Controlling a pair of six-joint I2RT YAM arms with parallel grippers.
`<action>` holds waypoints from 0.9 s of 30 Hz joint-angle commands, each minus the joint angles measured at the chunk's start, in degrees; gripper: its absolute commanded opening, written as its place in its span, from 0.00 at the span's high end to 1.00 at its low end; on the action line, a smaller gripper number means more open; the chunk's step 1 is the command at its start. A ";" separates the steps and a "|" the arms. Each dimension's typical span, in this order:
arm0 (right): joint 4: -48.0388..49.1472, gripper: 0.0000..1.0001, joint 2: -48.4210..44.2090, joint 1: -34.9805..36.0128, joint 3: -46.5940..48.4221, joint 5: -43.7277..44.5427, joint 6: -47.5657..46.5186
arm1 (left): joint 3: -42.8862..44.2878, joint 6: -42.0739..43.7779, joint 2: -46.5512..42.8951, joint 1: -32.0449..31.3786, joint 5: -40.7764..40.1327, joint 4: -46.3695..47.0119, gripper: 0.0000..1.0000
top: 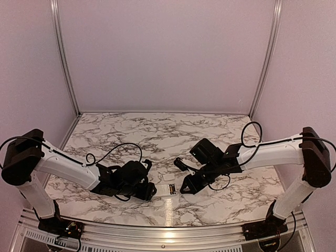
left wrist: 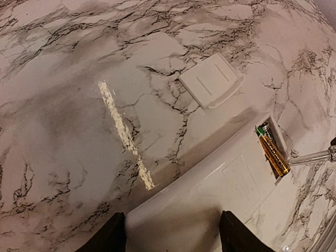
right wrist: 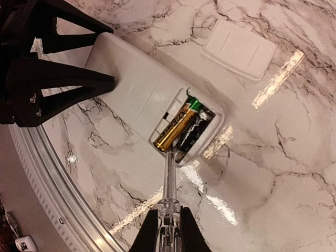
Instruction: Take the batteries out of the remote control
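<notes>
The left tool (left wrist: 173, 233) is at one end of the flat white plastic rectangular remote control (left wrist: 210, 194), which lies at the lower centre of the left wrist view on the grey-veined white marble bench (left wrist: 63, 131). Its battery bay is uncovered. In the middle of the right wrist view, a slim gold-orange battery (right wrist: 176, 126) sits in the bay beside a dark battery (right wrist: 195, 131) with a metallic glint. The right tool (right wrist: 169, 233), at that view's bottom edge, is closed narrowly on a thin clear pen-like stick (right wrist: 169, 178) whose tip reaches the bay at the batteries. The detached white plastic back panel (right wrist: 239, 50) lies flat on the bench at upper right, apart from the remote control.
</notes>
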 commanded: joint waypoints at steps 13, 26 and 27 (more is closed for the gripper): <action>-0.22 1.00 1.57 0.80 7.82 4.05 0.16 | 1.51 1.62 3.97 -0.79 2.06 0.65 0.39; -3.93 1.00 1.50 0.72 13.74 6.61 -0.43 | 1.60 1.76 3.86 -0.79 1.72 0.31 0.40; -4.37 1.00 1.55 0.71 14.30 6.65 -0.52 | 1.60 1.72 3.86 -0.79 1.64 0.31 0.40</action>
